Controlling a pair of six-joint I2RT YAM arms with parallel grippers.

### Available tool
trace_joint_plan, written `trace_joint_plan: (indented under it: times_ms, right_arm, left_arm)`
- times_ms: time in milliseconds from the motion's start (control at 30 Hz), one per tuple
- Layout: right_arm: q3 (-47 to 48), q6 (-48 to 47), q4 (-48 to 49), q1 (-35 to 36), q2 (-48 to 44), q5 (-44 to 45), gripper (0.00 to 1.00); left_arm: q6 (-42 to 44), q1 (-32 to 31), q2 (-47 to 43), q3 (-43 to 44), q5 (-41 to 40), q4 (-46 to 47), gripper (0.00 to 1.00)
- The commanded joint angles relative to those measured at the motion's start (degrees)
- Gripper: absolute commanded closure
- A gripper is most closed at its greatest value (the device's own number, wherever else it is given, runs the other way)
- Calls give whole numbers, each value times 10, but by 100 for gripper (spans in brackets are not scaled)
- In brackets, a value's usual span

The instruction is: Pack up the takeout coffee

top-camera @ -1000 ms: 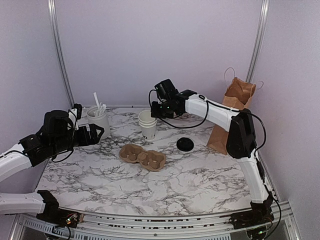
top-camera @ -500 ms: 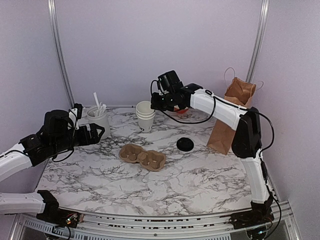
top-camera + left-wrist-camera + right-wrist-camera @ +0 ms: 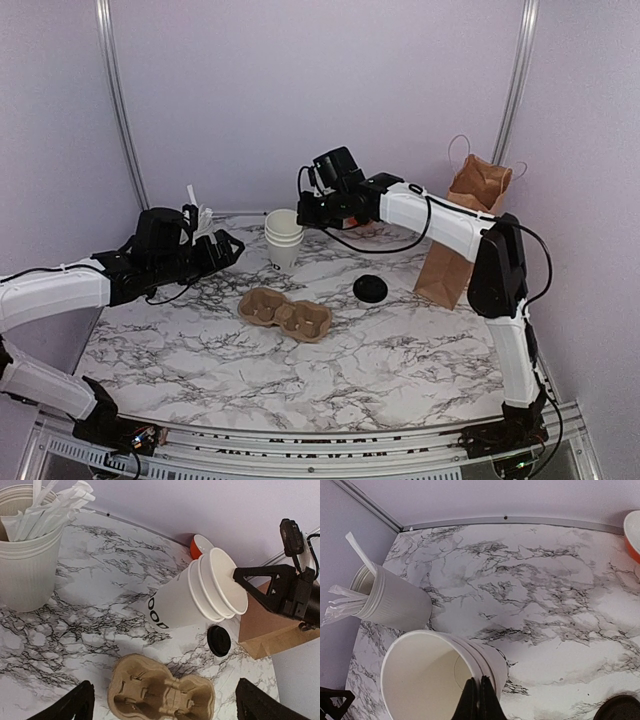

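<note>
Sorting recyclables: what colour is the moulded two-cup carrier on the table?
The moulded pulp cup carrier is tan brown, clearest in the left wrist view.

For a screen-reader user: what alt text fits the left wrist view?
A black two-finger right gripper pinches the rim of a tilted stack of white paper cups. Nearby lie a round black plastic lid and a brown pulp cup carrier.

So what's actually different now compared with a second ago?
The right gripper, pinching the rim of the stack of white paper cups, has carried it up and to the left, and the stack now tilts. The left gripper, open throughout, has swung in from the left toward the cups. The black lid, cardboard cup carrier, brown paper bag and utensil holder have not moved.
</note>
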Motion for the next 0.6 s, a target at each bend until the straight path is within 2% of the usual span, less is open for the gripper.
trace_joint_plan:
  times_ms: [0, 233, 567]
  right_arm:
    - [9, 5, 21, 5, -4, -18, 100]
    - [9, -2, 16, -4, 0, -41, 100]
    - [4, -10, 13, -16, -1, -64, 100]
  left_arm:
    - [-73, 0, 50, 28, 16, 94, 1]
    - [-118, 0, 129, 49, 22, 148, 2]
    - [-133, 0, 210, 97, 27, 190, 2]
